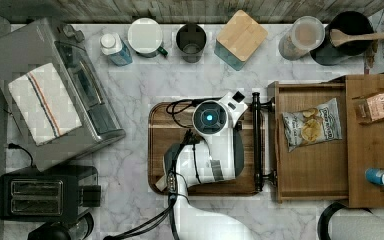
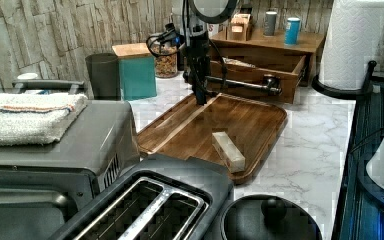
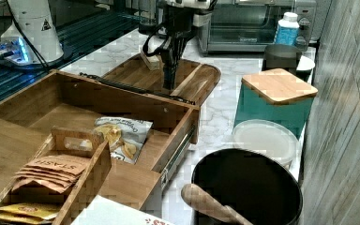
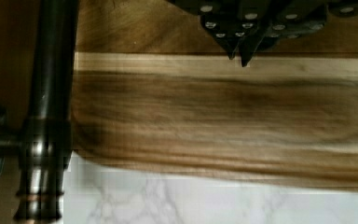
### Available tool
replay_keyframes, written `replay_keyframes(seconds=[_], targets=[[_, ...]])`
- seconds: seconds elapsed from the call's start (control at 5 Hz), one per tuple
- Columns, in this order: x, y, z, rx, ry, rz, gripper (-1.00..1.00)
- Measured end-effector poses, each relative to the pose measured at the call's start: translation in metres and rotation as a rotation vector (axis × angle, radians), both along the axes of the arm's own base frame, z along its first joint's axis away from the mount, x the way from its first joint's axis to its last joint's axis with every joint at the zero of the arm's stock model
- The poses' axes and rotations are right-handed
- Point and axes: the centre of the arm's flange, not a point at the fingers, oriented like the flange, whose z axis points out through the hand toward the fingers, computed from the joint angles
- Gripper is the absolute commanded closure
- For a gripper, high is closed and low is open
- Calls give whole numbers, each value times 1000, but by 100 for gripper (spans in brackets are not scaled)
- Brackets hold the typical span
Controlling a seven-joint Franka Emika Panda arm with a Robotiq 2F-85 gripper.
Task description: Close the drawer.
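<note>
Drawer (image 1: 312, 165) pulled open, pincer (image 4: 239, 57) closed, just beside its handle (image 1: 256, 142)

Toaster oven (image 1: 55, 95) with a striped towel (image 1: 42, 102) sits at 9 o'clock; black toaster (image 1: 45, 192) down at 7, paper towels (image 2: 352, 42) around.

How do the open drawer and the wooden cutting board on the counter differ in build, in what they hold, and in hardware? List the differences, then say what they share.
The drawer is a box with raised sides; the cutting board is a flat tray with rounded corners. The drawer holds a chip bag; the cutting board carries a small pale block. The drawer has a black bar handle; the cutting board has none. Both are brown wood.
</note>
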Motion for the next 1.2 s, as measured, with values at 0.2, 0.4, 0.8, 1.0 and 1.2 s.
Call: replay_keyframes(seconds=[0.2, 0.4, 0.8, 1.0, 1.2], targets=[[-7, -4, -6, -2, 17, -7, 100], [-10, -10, -7, -2, 22, -18, 100], [-13, -25, -9, 0, 41, -30, 100], [-14, -49, -8, 5, 46, 28, 100], [-18, -76, -5, 8, 49, 61, 100]])
